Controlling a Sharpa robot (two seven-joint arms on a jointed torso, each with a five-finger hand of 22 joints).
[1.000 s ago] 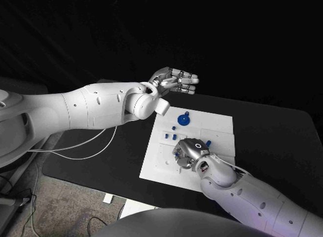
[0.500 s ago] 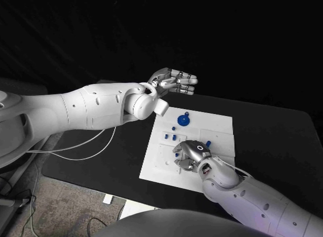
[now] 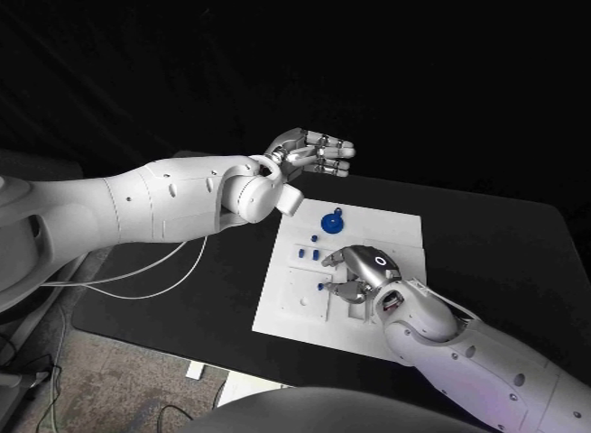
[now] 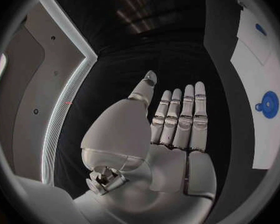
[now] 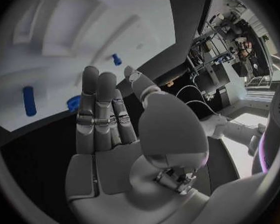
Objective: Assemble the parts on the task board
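Since a second ago the right hand (image 3: 360, 271) has lifted and shifted a little to the right over the task board (image 3: 397, 225) and its fingers, then bunched down at the plate's right edge, now reach out flatter over it; the left hand (image 3: 311, 152) has barely moved, staying raised beyond the board's far left corner, above the black table (image 3: 503, 244). In the right wrist view the right hand (image 5: 115, 129) has its fingers (image 5: 97, 104) straight and close together with the thumb set off to one side, and nothing lies in the palm; it hovers low over the white board (image 5: 65, 59), and I cannot tell whether the fingertips touch it. In the left wrist view the left hand (image 4: 171, 134) is likewise flat, fingers (image 4: 187, 117) side by side and extended, thumb apart, holding nothing. A round blue part (image 3: 332, 221) with a small tab sits on the far half of the board, near the left forearm's wrist, and shows again in the left wrist view (image 4: 269, 104). Small blue parts (image 3: 311, 255) lie on the board's left-middle, just beside the right hand's fingertips. In the right wrist view a short blue rod (image 5: 29, 101) lies on the board, a blue piece (image 5: 73, 103) peeks out just behind the fingers, and a small blue peg (image 5: 117, 59) stands farther off.
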